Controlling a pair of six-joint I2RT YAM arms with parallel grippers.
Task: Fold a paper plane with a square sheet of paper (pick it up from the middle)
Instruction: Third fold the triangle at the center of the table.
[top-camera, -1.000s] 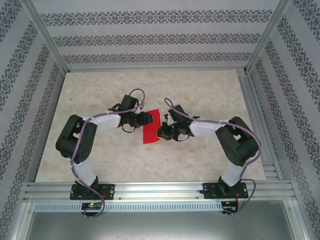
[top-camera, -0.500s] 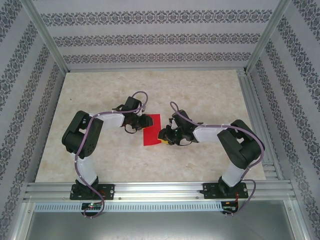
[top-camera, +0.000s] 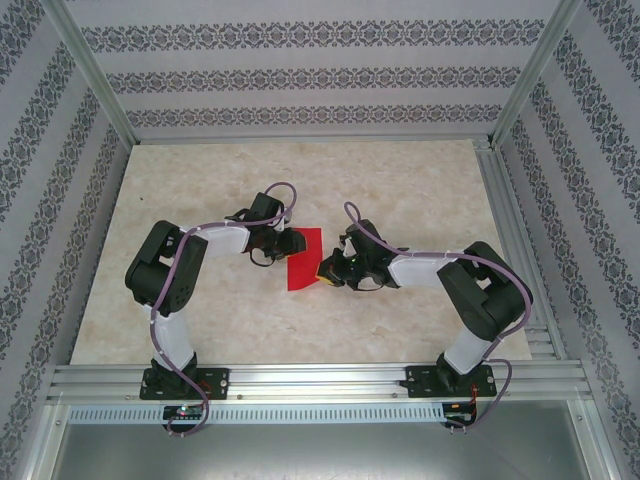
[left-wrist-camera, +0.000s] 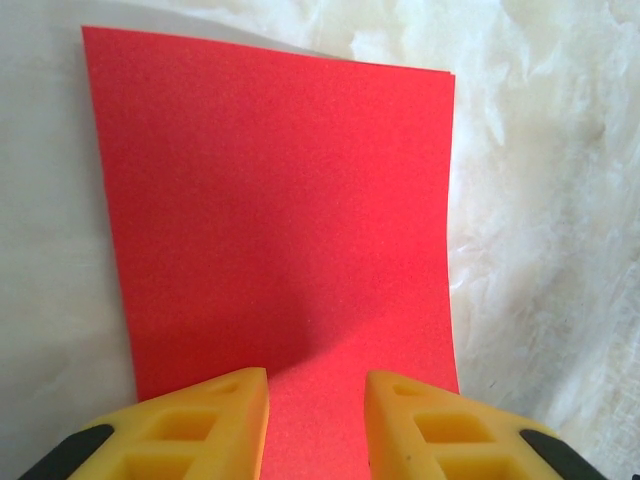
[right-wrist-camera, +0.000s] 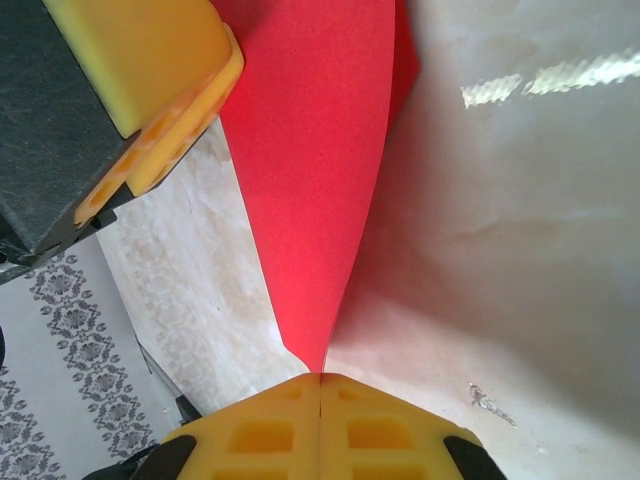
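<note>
The sheet of paper (top-camera: 303, 268) lies near the middle of the pale marbled table (top-camera: 400, 180), between the two arms, which reach in towards each other from either side. From above it looks like a bright red shape, taller than it is wide, with a gripper at each long edge.

The left gripper (top-camera: 292, 243) sits at the sheet's upper left edge. Its own camera shows the two yellow fingers (left-wrist-camera: 215, 420) standing apart, with a clear strip of red visible in the gap between them. The paper (left-wrist-camera: 280, 220) stretches away from those fingers, smooth and flat for most of its length. I can't say from here whether the fingers are pressing down on it or just straddling it.

The right gripper (top-camera: 324, 270) is at the sheet's lower right edge. On its wrist camera the yellow fingertips (right-wrist-camera: 260, 435) are pressed tight together with only a thin seam between them, and the paper (right-wrist-camera: 310, 200) narrows to a point that runs straight into that seam, so it is pinched there. From the pinch the red paper rises and bows, lifted off the table (right-wrist-camera: 520, 250) on that side. A finger (right-wrist-camera: 150, 70) of the left gripper shows at the far end of the sheet.

A darker strip of red along the far right edge may be a second layer, though the angle is too steep to be sure.
</note>
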